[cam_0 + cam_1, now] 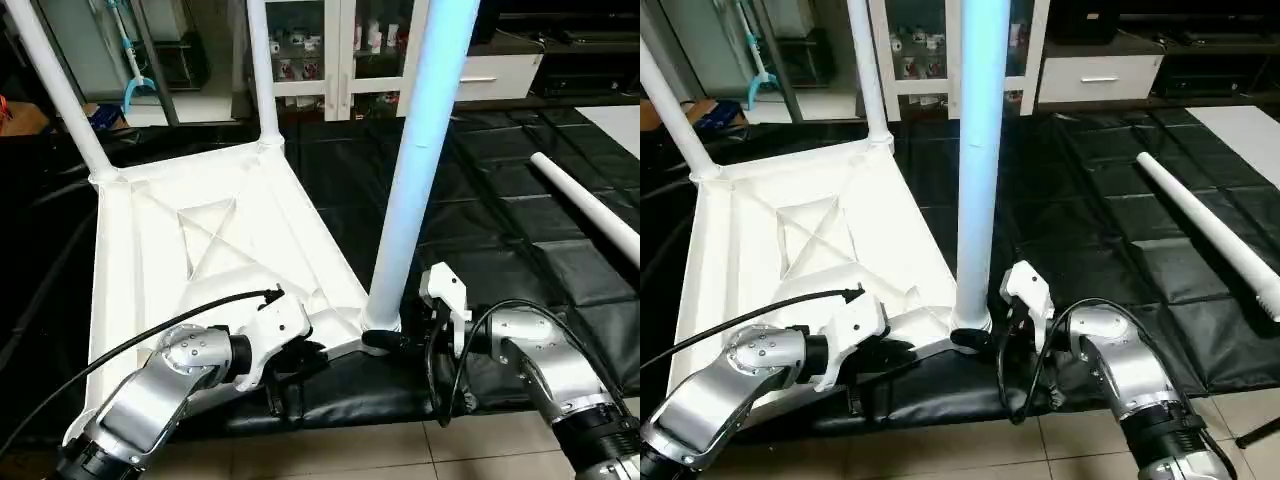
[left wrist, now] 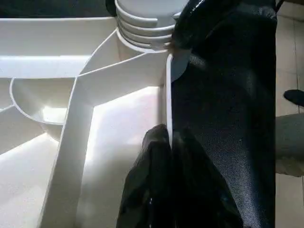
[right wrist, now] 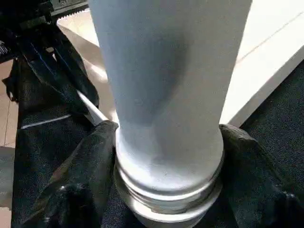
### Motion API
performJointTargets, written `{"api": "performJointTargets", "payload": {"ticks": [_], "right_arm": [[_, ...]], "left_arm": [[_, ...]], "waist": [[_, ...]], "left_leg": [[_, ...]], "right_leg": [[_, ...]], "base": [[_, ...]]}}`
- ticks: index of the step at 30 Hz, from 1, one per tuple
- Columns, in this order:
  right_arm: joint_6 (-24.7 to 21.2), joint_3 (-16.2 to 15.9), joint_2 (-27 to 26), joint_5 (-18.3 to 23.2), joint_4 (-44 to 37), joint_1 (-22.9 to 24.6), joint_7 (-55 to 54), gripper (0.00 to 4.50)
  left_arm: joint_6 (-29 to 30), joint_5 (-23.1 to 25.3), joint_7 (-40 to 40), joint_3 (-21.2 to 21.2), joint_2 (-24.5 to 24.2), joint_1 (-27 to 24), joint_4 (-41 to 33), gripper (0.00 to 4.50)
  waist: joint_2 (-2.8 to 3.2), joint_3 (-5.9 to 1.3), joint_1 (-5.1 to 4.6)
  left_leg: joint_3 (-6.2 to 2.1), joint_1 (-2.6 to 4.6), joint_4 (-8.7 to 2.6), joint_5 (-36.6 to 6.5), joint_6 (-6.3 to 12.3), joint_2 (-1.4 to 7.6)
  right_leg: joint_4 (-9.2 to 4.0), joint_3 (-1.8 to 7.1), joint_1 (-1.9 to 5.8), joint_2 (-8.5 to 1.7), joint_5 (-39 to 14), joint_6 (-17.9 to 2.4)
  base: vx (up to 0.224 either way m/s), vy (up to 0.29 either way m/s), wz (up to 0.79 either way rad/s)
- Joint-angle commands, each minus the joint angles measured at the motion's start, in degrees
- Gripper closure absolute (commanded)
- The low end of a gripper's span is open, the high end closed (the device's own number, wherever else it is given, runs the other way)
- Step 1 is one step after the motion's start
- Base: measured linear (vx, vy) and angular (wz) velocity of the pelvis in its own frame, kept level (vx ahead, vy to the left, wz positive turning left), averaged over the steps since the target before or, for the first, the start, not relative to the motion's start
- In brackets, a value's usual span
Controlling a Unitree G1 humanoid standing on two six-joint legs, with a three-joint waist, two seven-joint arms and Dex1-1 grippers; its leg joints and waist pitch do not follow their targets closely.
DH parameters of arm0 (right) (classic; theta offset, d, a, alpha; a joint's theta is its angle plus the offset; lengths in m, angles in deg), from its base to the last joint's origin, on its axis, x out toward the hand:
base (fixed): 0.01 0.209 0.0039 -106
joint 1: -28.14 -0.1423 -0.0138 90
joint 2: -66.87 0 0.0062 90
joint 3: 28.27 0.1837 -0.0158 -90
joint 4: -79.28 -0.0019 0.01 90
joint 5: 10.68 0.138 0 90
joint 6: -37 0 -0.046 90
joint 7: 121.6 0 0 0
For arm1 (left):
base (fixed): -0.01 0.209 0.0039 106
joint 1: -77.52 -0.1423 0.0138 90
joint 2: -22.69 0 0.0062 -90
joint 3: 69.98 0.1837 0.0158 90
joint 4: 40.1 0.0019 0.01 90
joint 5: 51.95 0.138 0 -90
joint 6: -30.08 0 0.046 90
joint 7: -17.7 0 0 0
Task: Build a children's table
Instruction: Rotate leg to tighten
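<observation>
Upright leg (image 3: 166,95) stands between the right pincer (image 3: 166,190) fingers

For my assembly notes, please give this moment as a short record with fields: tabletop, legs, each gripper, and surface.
tabletop: white tabletop lies ribbed side up
legs standing: two far legs and near leg stand upright in corner sockets
spare leg: loose leg lies on the mat
left gripper: left gripper shut on the tabletop's near rim
right gripper: right gripper, fingers either side of the near leg's base
surface: black mat
</observation>
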Motion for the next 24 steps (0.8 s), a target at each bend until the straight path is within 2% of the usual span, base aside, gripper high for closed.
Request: {"api": "performJointTargets", "payload": {"ticks": [1, 5, 6, 8, 9, 10, 13, 14, 15, 16, 17, 18, 19, 21, 23, 24], "right_arm": [[0.47, 1.70, -1.62, -0.73, 1.45, -1.56, -4.34, 1.70], [0.60, 3.07, -3.92, -2.53, 4.23, -2.15, -11.86, 1.71], [-0.07, 4.92, -7.09, -4.28, 6.74, -2.62, -21.77, 1.71], [-0.77, 6.12, -9.31, -4.95, 7.59, -2.92, -27.71, 1.71], [-1.42, 7.16, -11.44, -5.54, 8.22, -3.57, -32.71, 1.71], [-1.80, 7.58, -12.22, -5.62, 8.44, -3.84, -34.40, 1.72], [-3.48, 9.24, -16.20, -5.93, 9.20, -4.92, -42.39, 1.72], [-3.85, 9.31, -17.40, -6.15, 9.30, -5.05, -44.33, 1.72], [-3.89, 9.03, -19.17, -6.91, 9.29, -5.07, -47.10, 1.72], [-3.70, 8.86, -20.23, -7.53, 9.41, -5.09, -48.78, 1.72], [-3.70, 8.86, -20.23, -7.53, 9.41, -5.09, -48.78, 1.72], [-3.22, 7.68, -21.70, -8.35, 9.31, -5.04, -49.27, 1.72], [-1.42, 5.47, -22.38, -9.82, 9.23, -5.28, -48.33, 1.72], [-0.65, 5.28, -23.09, -8.23, 8.87, -5.57, -45.94, 1.72], [-0.48, 5.50, -23.36, -7.08, 8.03, -5.52, -44.57, 1.72], [-0.62, 5.36, -23.53, -4.71, 5.86, -4.90, -40.66, 1.72]], "left_arm": [[1.56, 0.81, -0.89, 3.13, 0.15, -0.91, 0.86, 4.50], [2.23, 2.43, 2.96, 2.55, 2.06, 0.07, 3.32, 4.50], [3.40, 4.34, 9.33, 1.04, 5.93, 1.91, 7.30, 4.50], [4.68, 4.99, 13.61, -0.33, 8.97, 3.26, 9.87, 4.50], [6.24, 5.53, 17.83, -1.75, 11.95, 4.65, 12.10, 4.50], [6.74, 5.72, 19.38, -2.30, 13.00, 5.15, 12.89, 4.50], [6.23, 6.39, 24.62, -3.98, 17.07, 7.47, 16.65, 4.50], [5.99, 6.33, 25.88, -4.50, 18.25, 8.16, 17.79, 4.50], [5.36, 6.46, 27.79, -5.10, 19.72, 9.14, 19.32, 4.50], [4.99, 6.72, 28.83, -5.44, 20.62, 9.70, 20.28, 4.50], [4.99, 6.72, 28.83, -5.44, 20.62, 9.70, 20.28, 4.50], [4.60, 7.07, 29.40, -5.45, 21.42, 10.36, 21.10, 4.50], [4.36, 7.49, 29.68, -5.51, 22.02, 10.83, 21.66, 4.50], [4.42, 7.60, 29.50, -5.28, 21.73, 10.84, 21.60, 4.50], [4.15, 7.66, 29.38, -5.08, 21.31, 10.67, 21.65, 4.50], [3.65, 7.73, 28.69, -4.70, 20.45, 10.32, 21.42, 4.50]], "waist": [[-0.46, -2.65, -0.37], [-0.43, -2.29, -0.83], [-0.40, -2.09, -1.42], [-0.26, -1.90, -2.02], [-0.46, -2.09, -2.28], [-0.26, -2.02, -2.57], [-0.17, -2.08, -3.42], [-0.46, -2.20, -3.44], [-0.15, -2.04, -3.51], [-0.21, -2.13, -3.46], [-0.26, -2.09, -3.51], [-0.32, -2.05, -3.50], [-0.23, -2.04, -3.43], [-0.34, -2.04, -3.42], [-0.20, -2.03, -3.44], [-0.29, -2.14, -3.36]], "left_leg": [[-1.30, 1.18, -4.81, -15.05, 1.89, 2.64], [-1.37, 1.26, -5.11, -18.61, 0.35, 2.60], [-1.56, 1.39, -5.23, -21.51, -0.99, 2.47], [-1.65, 1.55, -5.25, -23.37, -2.20, 2.22], [-1.97, 1.46, -5.24, -24.37, -2.82, 2.15], [-2.10, 1.41, -5.32, -24.92, -2.89, 2.07], [-2.38, 1.39, -5.34, -26.89, -2.52, 1.92], [-2.48, 1.17, -5.35, -26.90, -2.33, 1.89], [-2.40, 1.16, -5.39, -27.05, -2.18, 1.87], [-2.38, 1.58, -5.27, -27.75, -2.36, 1.86], [-2.38, 1.54, -5.27, -27.87, -2.22, 1.80], [-2.51, 1.33, -5.43, -28.48, -1.98, 1.86], [-2.50, 1.41, -5.40, -28.87, -2.03, 1.89], [-2.49, 1.43, -5.44, -28.96, -1.94, 1.88], [-2.52, 1.28, -5.56, -28.90, -1.73, 1.94], [-2.53, 1.18, -5.57, -28.54, -1.38, 2.03]], "right_leg": [[-3.41, 1.34, 1.78, -2.02, -11.30, -13.32], [-3.97, 1.36, 1.40, -2.05, -17.00, -11.82], [-4.32, 1.31, 1.10, -2.03, -21.11, -10.65], [-4.71, 1.23, 0.73, -2.04, -24.27, -9.81], [-4.87, 1.02, 1.04, -2.16, -26.74, -8.36], [-5.17, 0.94, 0.89, -2.23, -27.91, -7.47], [-5.80, 0.63, 0.55, -2.08, -29.24, -6.26], [-5.85, 0.47, 0.79, -2.11, -29.34, -5.89], [-6.00, 0.56, 0.49, -2.13, -29.77, -5.78], [-6.21, 0.51, 0.19, -2.02, -30.07, -5.51], [-6.28, 0.51, 0.12, -2.02, -30.17, -5.44], [-6.26, 0.41, 0.24, -2.09, -30.66, -5.11], [-6.34, 0.41, 0.05, -2.08, -30.92, -5.01], [-6.36, 0.50, 0.09, -2.12, -30.54, -4.88], [-6.27, 0.52, 0.16, -2.11, -29.86, -4.90], [-6.11, 0.64, 0.28, -2.21, -28.59, -5.23]], "base": [[0.000, 0.000, 0.00], [0.000, 0.000, 0.00], [0.000, 0.000, 0.00], [-0.031, 0.002, -0.02], [-0.061, 0.003, -0.04], [-0.061, 0.009, -0.06], [0.000, 0.000, 0.00], [0.000, 0.000, 0.00], [0.000, 0.000, 0.00], [0.000, 0.000, 0.00], [0.000, 0.000, 0.00], [0.000, 0.000, 0.00], [0.000, 0.000, 0.00], [0.000, 0.000, 0.00], [0.000, 0.000, 0.00], [0.000, 0.000, 0.00]]}}
